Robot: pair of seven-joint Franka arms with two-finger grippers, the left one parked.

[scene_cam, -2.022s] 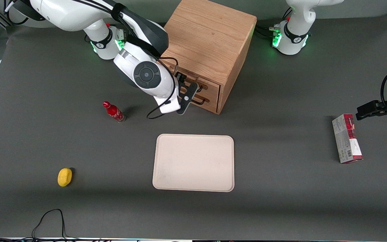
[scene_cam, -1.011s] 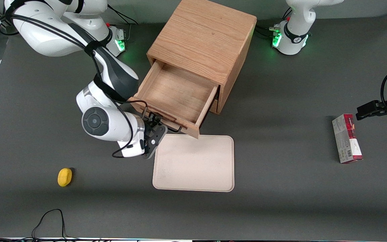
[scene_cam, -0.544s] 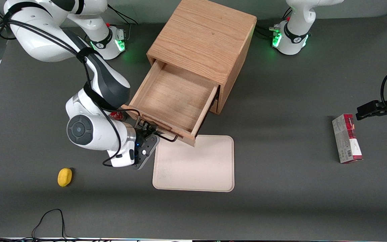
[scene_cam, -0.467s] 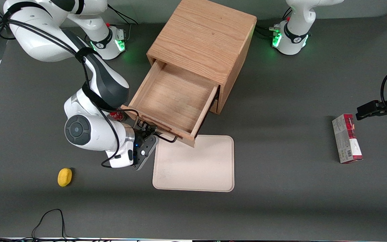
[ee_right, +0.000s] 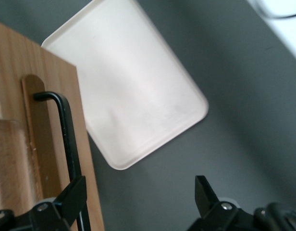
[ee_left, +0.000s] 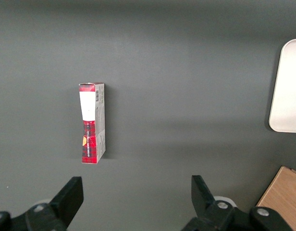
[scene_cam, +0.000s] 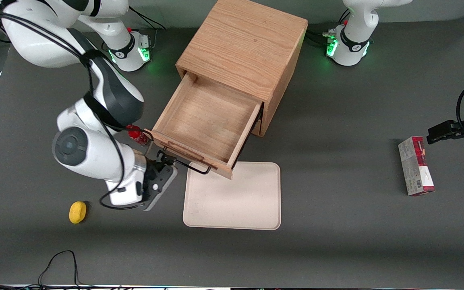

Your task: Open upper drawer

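The upper drawer (scene_cam: pixel 206 121) of the oak cabinet (scene_cam: pixel 244 44) stands pulled far out, and its inside is bare wood. Its thin black wire handle (scene_cam: pixel 187 165) runs along the front, over the tray's edge. My right gripper (scene_cam: pixel 166 168) is open, just off the handle's end toward the working arm's side, a little nearer the front camera than the drawer front. In the right wrist view the handle (ee_right: pixel 68 139) and drawer front (ee_right: pixel 23 144) lie beside one finger (ee_right: pixel 73 192). Only grey table shows between the fingers of the gripper (ee_right: pixel 138 197). The lower drawer is almost wholly hidden under the upper one.
A cream tray (scene_cam: pixel 232 195) lies in front of the drawer; it also shows in the right wrist view (ee_right: pixel 129 91). A red bottle (scene_cam: pixel 137 135) stands beside the drawer's corner, against my arm. A yellow object (scene_cam: pixel 77 212) lies near my wrist. A red-and-white box (scene_cam: pixel 415 165) lies toward the parked arm's end.
The upper drawer went from shut to pulled far out. My gripper has moved out with the drawer and is now just off the handle's end.
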